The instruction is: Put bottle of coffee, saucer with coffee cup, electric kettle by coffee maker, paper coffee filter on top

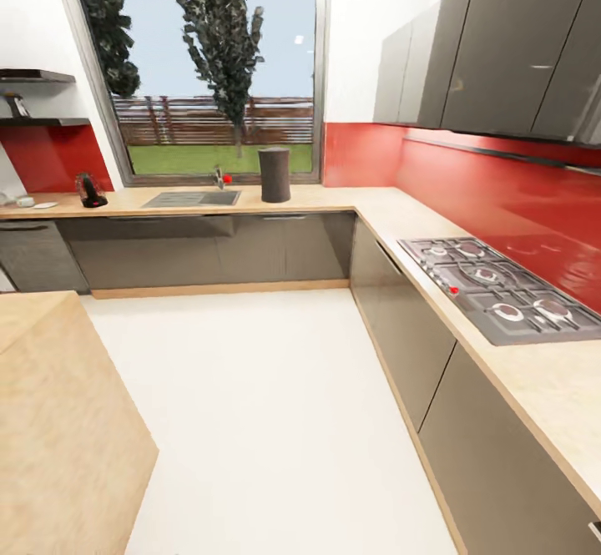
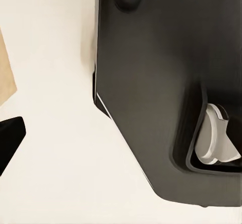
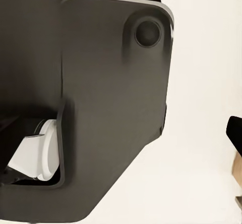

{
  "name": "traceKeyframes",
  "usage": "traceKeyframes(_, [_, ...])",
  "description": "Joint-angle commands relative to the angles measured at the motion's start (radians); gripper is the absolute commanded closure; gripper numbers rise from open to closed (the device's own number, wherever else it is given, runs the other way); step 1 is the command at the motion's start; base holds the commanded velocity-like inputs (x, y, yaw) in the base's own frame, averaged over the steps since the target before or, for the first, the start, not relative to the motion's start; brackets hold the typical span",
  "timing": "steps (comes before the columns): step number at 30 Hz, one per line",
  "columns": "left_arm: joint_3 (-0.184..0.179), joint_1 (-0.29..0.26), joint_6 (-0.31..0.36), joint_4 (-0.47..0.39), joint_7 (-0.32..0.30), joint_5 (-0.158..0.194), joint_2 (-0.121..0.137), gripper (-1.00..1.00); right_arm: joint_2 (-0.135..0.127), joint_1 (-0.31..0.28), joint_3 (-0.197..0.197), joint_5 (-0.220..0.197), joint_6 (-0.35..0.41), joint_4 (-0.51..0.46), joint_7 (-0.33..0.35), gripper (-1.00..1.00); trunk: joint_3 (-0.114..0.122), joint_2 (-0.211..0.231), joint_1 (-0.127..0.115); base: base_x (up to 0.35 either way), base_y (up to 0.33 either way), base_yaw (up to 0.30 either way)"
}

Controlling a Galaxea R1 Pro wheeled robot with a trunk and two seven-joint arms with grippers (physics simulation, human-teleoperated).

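A: Where's the coffee maker point(image 1: 275, 174)?
B: Far edge of the kitchen countertop point(image 1: 334, 199), at the left end, below the wall shelves.
A: Nearer arm? Jaws?
B: Can't tell either; wrist views show robot base.

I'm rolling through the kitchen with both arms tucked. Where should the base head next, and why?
Probably forward and left, toward the far end of the kitchen countertop. The coffee maker stands there with what looks like the saucer and coffee cup beside it, below the wall shelves. All are well across the open floor, too far to reach from here.
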Motion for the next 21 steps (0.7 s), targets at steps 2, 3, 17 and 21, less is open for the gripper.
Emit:
traceKeyframes(2, [0.005, -0.001, 0.0, 0.0, 0.001, 0.002, 0.0, -1.0, 0.0, -0.001, 0.006, 0.0, -0.003, 0.001, 0.0, -1.0, 0.001, -0.002, 0.001, 0.0, 0.0, 0.121])
traceKeyframes(3, [0.005, -0.001, 0.0, 0.0, 0.001, 0.003, 0.0, -1.0, 0.0, -0.001, 0.006, 0.0, -0.003, 0.001, 0.0, -1.0, 0.002, -0.002, 0.001, 0.0, 0.0, 0.12])
traceKeyframes(17, [0.006, -0.001, 0.0, 0.0, 0.0, 0.003, -0.001, -1.0, 0.0, -0.001, 0.006, 0.0, -0.003, 0.001, 0.0, -1.0, 0.023, -0.002, 0.001, 0.0, 0.0, 0.115])
traceKeyframes(21, [0.006, -0.001, 0.0, 0.0, 0.0, 0.003, -0.001, -1.0, 0.0, -0.001, 0.006, 0.0, -0.003, 0.001, 0.0, -1.0, 0.028, -0.002, 0.001, 0.0, 0.0, 0.1])
